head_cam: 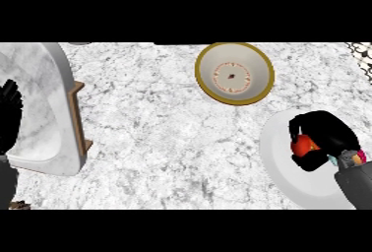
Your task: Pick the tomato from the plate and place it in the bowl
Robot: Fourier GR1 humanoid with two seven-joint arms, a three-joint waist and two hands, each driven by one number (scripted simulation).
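A red tomato point(303, 144) lies over the white plate point(285, 162) at the right side of the counter. My right hand point(327, 137) is curled round it, thumb and fingers on either side, so only its left part shows. The cream bowl point(234, 73) with a gold rim and a red ring pattern inside stands at the back, up and left of the plate. My left hand point(9, 106) rests at the left edge with its fingers up, far from both.
A marble tray with a wooden handle fills the left side. The marbled counter stretches between the tray and the plate. A dark patterned item point(362, 56) shows at the top right corner.
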